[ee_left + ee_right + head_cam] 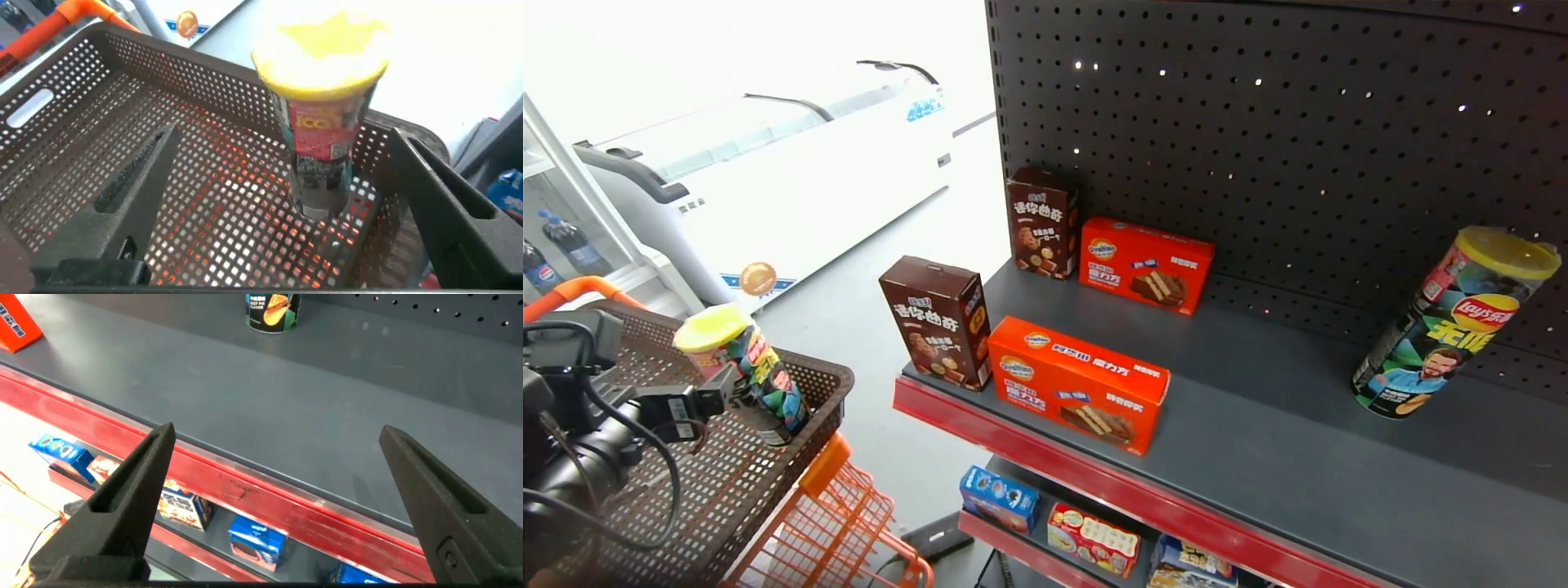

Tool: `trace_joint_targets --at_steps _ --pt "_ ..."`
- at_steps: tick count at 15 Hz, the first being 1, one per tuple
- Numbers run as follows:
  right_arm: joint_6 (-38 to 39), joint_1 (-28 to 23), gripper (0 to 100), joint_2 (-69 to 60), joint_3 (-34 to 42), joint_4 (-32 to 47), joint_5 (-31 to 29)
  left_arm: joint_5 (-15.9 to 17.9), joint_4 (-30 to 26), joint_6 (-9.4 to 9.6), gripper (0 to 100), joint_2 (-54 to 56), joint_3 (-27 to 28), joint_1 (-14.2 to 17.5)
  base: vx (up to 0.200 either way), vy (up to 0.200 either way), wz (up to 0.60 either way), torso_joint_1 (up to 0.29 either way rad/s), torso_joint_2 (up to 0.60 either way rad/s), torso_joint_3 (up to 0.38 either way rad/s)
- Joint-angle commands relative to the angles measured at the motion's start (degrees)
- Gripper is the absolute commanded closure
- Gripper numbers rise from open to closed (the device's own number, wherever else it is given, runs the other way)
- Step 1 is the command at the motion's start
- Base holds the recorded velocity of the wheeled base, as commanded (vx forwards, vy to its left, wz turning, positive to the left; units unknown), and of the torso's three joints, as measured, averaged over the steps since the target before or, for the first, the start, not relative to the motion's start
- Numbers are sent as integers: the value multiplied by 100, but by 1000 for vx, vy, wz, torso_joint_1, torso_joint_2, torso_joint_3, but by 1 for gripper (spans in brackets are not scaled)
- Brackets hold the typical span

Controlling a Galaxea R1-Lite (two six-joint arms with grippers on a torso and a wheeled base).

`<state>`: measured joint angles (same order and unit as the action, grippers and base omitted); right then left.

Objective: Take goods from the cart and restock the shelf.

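Basket (65, 90) holds chip can (323, 139) between spread left jaws.

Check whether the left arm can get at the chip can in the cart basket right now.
Probably yes. The left gripper is open, and the chip can stands upright in the basket, in line with its gap, with nothing between them.

— The left gripper (283, 135) is seen spread wide, its fingers (139, 184) held well apart.
— The right gripper (276, 434) is likewise held open, jaws parted wide. The left arm (580, 457) is kept low, looped with cable.
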<state>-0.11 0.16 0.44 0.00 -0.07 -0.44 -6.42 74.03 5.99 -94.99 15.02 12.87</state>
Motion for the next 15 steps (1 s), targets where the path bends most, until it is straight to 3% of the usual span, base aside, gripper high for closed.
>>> trace_joint_targets --at_steps 1,2,4,9,13,14,15 --pt "-7 2 0 0 0 -1 0 -52 806 -10 0 -1364 98 84 0 0 0 0 0 0" --pt "2 2 0 0 0 -1 0 -52 1228 -133 0 -1865 344 66 0 0 0 0 0 0" --pt "-7 2 0 0 0 -1 0 -43 1368 -344 0 -2191 722 40 0 0 0 0 0 0" --pt "2 2 0 0 0 -1 0 10 1289 -467 0 -2718 1486 75 0 0 0 0 0 0" --pt "2 2 0 0 0 -1 0 475 1289 -528 0 -2859 1653 49 0 0 0 0 0 0" --pt "-7 2 0 0 0 -1 0 484 1289 -528 100 -2929 1750 49 0 0 0 0 0 0" --pt "2 2 0 0 0 -1 0 493 1280 -519 100 -2938 1820 49 0 0 0 0 0 0"
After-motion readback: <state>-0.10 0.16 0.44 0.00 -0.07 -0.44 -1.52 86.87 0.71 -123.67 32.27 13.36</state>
